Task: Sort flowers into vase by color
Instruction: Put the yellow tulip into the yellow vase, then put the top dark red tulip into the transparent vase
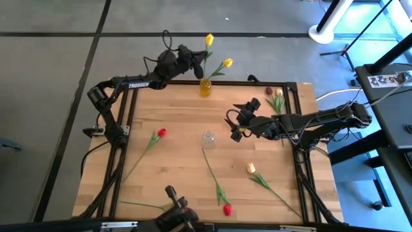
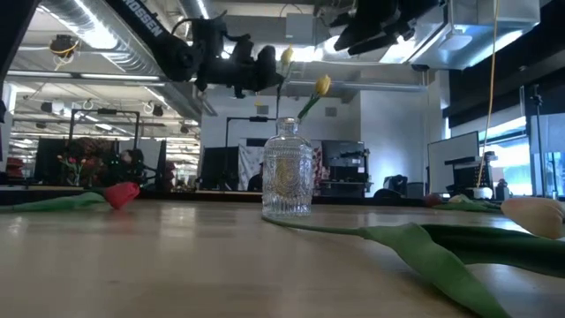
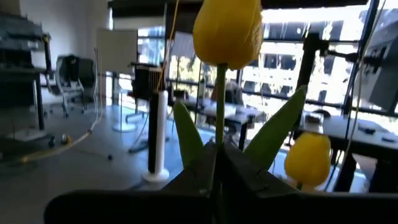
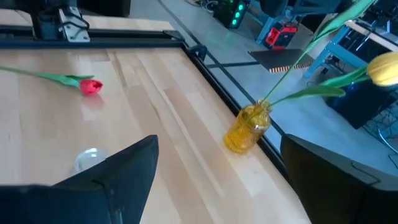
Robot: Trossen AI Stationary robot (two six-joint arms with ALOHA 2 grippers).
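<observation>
A yellow glass vase (image 1: 205, 87) stands at the table's far edge with two yellow tulips in it. One tulip (image 1: 226, 63) leans to the right on the vase's rim. The other tulip (image 1: 209, 40) stands upright, and my left gripper (image 1: 195, 61) is shut on its stem, high above the vase. My right gripper (image 1: 235, 124) hovers open right of a clear glass vase (image 1: 208, 138) at the table's middle, and the right wrist view shows it (image 4: 217, 180) empty. Red tulips (image 1: 161, 133) (image 1: 226, 209) and a cream tulip (image 1: 251, 168) lie flat on the table. My left gripper pinches the upright yellow tulip's stem (image 3: 219, 149) between its two fingers, a short way below the head (image 3: 227, 28), where the leaves branch off. The fingers come level from the table's left, across the stem. The stem's lower end sits in the yellow vase (image 4: 247, 127).
A maroon and a cream tulip (image 1: 275, 96) lie at the far right corner. A green stem (image 1: 138, 205) lies near the near left edge. In the low view the clear vase (image 2: 287, 177) stands in front, with a long stem (image 2: 415, 243) beside it.
</observation>
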